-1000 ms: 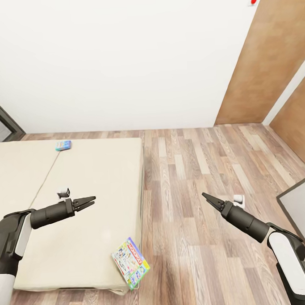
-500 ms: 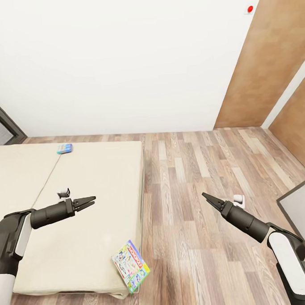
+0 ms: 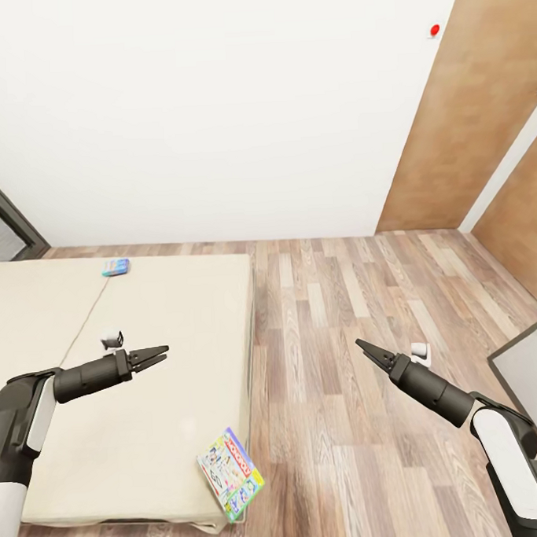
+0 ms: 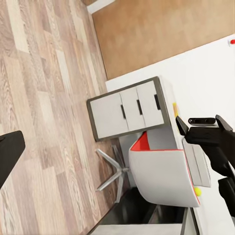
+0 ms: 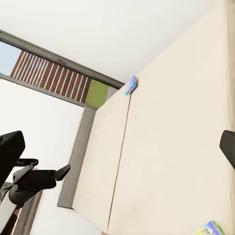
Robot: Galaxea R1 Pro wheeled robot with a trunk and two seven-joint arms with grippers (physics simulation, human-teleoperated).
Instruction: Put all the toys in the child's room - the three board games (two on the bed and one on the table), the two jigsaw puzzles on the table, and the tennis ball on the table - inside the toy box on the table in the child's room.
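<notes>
The cream bed (image 3: 148,369) lies at the left. The green-white Monopoly board game (image 3: 230,473) sits tilted at the bed's near right corner, overhanging the edge. A light-blue board game (image 3: 116,267) lies near the bed's far edge and shows again in the right wrist view as the same blue box (image 5: 132,85). My left gripper (image 3: 159,354) hovers over the bed, open and holding nothing. Over the floor, my right gripper (image 3: 363,347) is also open and holding nothing. A corner of the table (image 3: 530,373) shows at the right edge. Its white drawers (image 4: 132,110) and a small yellow-green ball (image 4: 197,192) appear in the left wrist view.
Wood-plank floor (image 3: 342,312) runs between bed and table. A white wall is ahead, with brown wooden doors (image 3: 481,116) at the right. A white chair (image 4: 161,174) with a red inner side stands by the table. A dark-framed window (image 3: 3,227) is beyond the bed.
The whole picture has slid slightly downward, so the camera has moved. Both arms keep the same pose, and the board games lie where they were on the bed.
</notes>
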